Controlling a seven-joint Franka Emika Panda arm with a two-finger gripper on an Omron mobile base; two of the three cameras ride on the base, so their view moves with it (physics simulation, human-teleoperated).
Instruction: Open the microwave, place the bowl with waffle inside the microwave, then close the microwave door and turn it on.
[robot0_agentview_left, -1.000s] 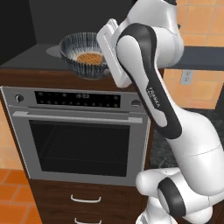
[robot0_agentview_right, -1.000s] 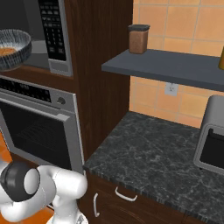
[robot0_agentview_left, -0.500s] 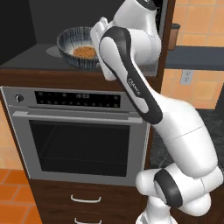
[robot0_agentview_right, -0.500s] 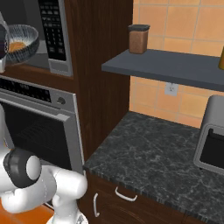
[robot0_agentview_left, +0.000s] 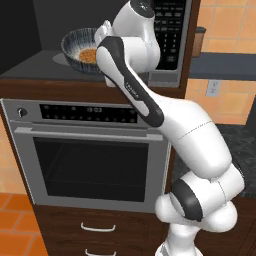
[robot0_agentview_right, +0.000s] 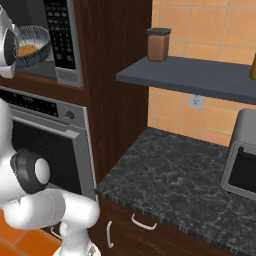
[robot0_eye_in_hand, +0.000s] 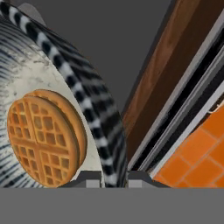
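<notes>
The microwave (robot0_agentview_left: 167, 30) stands open, its grey cavity bare beside the black keypad column (robot0_agentview_right: 62, 30). A dark panel at the far left (robot0_agentview_left: 12, 30) looks like the microwave's inner side wall. The striped bowl (robot0_agentview_left: 80, 47) hangs just above the cavity floor and its turntable (robot0_agentview_left: 61, 60), tilted slightly, with the orange-brown waffle (robot0_agentview_left: 89, 54) inside. My gripper (robot0_agentview_left: 103, 44) is shut on the bowl's right rim. In the hand view the striped rim (robot0_eye_in_hand: 98, 113) runs down between my fingertips (robot0_eye_in_hand: 89, 179), and the waffle (robot0_eye_in_hand: 41, 138) lies to its left. From the right side, the bowl (robot0_agentview_right: 36, 44) sits to the left of the keypad.
A silver oven (robot0_agentview_left: 90, 165) with a bar handle sits directly below the microwave, with drawers under it. To the right are a dark stone counter (robot0_agentview_right: 185, 170), a toaster oven (robot0_agentview_right: 242, 160) and a shelf carrying a brown jar (robot0_agentview_right: 159, 45).
My arm has reached further up and in, carrying the bowl from the cavity's front edge deeper over the microwave floor. The grip on the rim has held.
</notes>
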